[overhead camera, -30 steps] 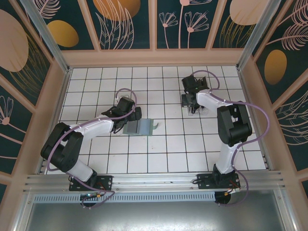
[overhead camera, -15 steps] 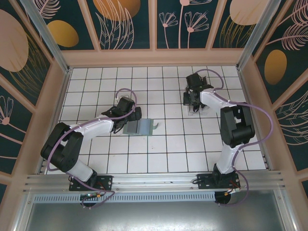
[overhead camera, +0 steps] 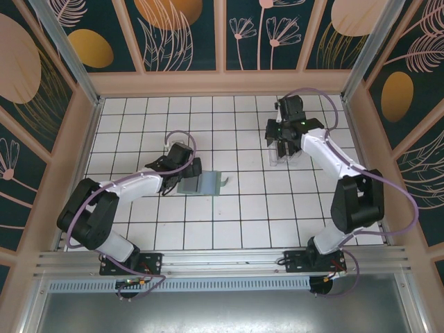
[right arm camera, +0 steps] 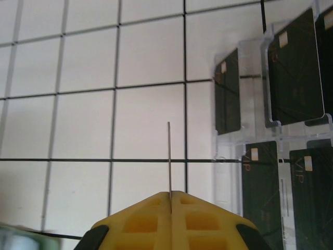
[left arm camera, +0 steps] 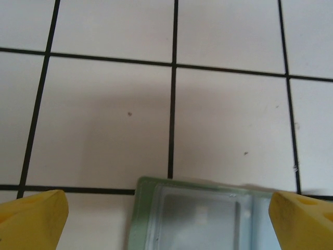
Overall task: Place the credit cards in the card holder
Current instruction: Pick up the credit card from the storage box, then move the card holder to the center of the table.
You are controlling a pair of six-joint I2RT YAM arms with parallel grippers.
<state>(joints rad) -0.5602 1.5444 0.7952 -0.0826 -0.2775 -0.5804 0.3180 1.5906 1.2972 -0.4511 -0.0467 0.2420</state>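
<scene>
The card holder point(overhead camera: 201, 184), a flat sage-green wallet, lies open on the tiles left of centre. My left gripper point(overhead camera: 184, 165) hangs just behind its left end, open, its yellow fingertips point(left arm camera: 32, 219) wide on either side of the card holder's point(left arm camera: 203, 219) edge with nothing held. My right gripper point(overhead camera: 283, 135) is over the back right, shut on one credit card point(right arm camera: 168, 156), which I see edge-on as a thin line standing out of the closed jaws point(right arm camera: 170, 195). Several more black credit cards point(right arm camera: 291, 67) sit in a clear rack to the right.
The clear plastic rack point(overhead camera: 284, 154) stands on the tiles at the back right, below my right gripper; its bare wall point(right arm camera: 250, 130) shows between the cards. Wooden walls point(overhead camera: 222, 82) ring the tiled floor. Open tiles lie between rack and wallet.
The right arm has swung its elbow out to the right and its gripper has lifted slightly back from the rack with the card. The left arm has barely moved.
</scene>
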